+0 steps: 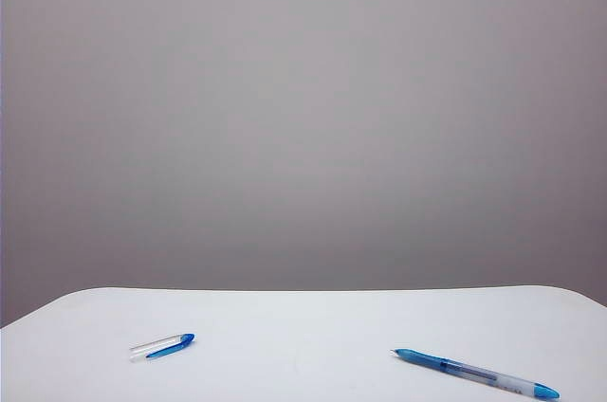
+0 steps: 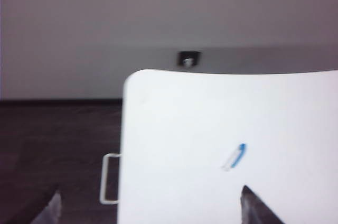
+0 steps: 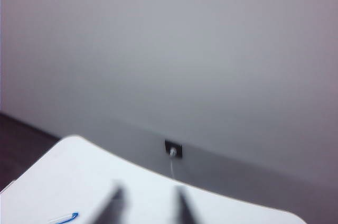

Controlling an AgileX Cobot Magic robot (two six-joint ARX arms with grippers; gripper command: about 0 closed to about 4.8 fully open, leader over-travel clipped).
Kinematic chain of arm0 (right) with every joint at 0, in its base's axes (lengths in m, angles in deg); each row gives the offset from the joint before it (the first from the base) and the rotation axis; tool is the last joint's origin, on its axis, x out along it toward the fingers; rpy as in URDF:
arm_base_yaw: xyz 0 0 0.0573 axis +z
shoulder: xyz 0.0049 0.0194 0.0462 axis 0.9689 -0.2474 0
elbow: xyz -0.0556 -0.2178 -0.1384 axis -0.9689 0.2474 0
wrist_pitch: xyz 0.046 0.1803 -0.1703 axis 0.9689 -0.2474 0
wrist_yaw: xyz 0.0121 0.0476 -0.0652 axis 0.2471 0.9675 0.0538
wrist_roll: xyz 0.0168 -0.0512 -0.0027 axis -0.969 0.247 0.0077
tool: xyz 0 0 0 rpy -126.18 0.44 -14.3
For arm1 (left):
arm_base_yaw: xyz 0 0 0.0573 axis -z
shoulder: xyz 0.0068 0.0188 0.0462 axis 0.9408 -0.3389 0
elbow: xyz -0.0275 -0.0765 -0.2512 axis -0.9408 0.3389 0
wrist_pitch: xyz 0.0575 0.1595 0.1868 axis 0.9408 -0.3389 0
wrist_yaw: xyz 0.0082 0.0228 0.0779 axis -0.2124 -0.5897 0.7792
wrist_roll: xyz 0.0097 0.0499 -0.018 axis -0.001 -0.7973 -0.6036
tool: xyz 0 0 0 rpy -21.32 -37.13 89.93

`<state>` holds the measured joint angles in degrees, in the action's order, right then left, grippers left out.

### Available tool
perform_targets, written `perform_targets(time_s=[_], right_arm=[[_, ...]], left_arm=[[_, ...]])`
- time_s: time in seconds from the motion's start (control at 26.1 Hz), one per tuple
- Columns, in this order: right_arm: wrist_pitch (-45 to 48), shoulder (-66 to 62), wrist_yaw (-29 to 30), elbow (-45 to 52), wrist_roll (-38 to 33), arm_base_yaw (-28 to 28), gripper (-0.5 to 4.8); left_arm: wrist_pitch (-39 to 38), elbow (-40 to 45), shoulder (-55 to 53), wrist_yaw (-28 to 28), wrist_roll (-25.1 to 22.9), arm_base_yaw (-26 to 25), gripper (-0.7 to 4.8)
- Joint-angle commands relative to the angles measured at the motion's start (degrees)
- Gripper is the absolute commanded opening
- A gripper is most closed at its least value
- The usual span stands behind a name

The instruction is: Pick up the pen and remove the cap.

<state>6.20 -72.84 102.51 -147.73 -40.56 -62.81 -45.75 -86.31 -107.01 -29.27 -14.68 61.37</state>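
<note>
On the white tabletop the pen and the cap lie well apart, already separated. In the exterior view the pen lies toward the right near the front edge, slanted, its pointed blue tip toward the middle of the tabletop and its blue end plug toward the right edge. The cap lies on the left side, also slanted, with its blue rounded tip pointing toward the middle. Neither arm shows in the exterior view.

The left hand appears only in the left wrist view, where its 2 fingertips stand far apart at the edge of the picture; nothing lies between them. One fingertip hangs over the dark floor beside the tabletop's edge, the other over the white surface, near the cap but not touching it. A thin white handle-like loop sticks out from the tabletop's side.

The right hand shows in the right wrist view as 2 dark, blurred fingers with a visible gap between them, holding nothing, raised above the tabletop and aimed toward the grey wall. A small dark wall socket with a white cable sits just beyond the tabletop's far edge. A blue-tipped object, too blurred to name, lies at the picture's edge.
</note>
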Motion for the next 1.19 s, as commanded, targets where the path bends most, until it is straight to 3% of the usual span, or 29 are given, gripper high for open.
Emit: perform_targets(time_s=[0.04,0.11,0.15,0.38,0.54,0.69,0.8,0.92,1.0,1.19], right_arm=[[4.4,5.8,-4.3,6.7,-0.7,0.0,0.89],[5.4,11.2,-8.0,13.2,-0.7,0.0,0.80],[5.8,14.9,-8.2,17.2,-2.7,0.0,0.41],[5.9,28.0,-11.5,25.1,-6.6,0.0,-0.06],[6.4,35.8,-16.3,28.9,-6.7,0.0,-0.06],[7.1,41.3,-17.9,34.5,-10.4,0.0,-0.06],[9.9,41.2,-17.8,38.4,-11.4,0.2,-0.06],[12.8,41.2,-18.4,41.9,-11.3,0.1,-0.06],[14.0,41.1,-18.4,44.0,-11.3,0.3,-0.06],[16.2,41.2,-19.4,50.2,-12.1,0.3,-0.06]], left_arm=[[2.2,2.6,2.7,-0.7,0.0,1.0,4.21],[5.4,5.3,6.2,-0.7,1.4,1.0,4.21],[7.8,7.2,9.1,-0.7,2.4,1.0,4.21],[10.9,11.4,15.5,-4.3,6.4,1.0,4.18],[14.1,15.6,20.0,-3.8,6.8,1.0,3.23],[20.9,22.1,26.2,-1.7,10.2,1.0,1.59],[24.9,27.2,31.1,-1.3,11.0,1.0,1.32],[27.7,30.7,33.8,0.9,15.8,1.0,0.69],[27.8,31.6,34.3,2.1,19.7,1.0,0.56],[28.3,35.3,34.3,2.1,18.8,1.0,0.51]])
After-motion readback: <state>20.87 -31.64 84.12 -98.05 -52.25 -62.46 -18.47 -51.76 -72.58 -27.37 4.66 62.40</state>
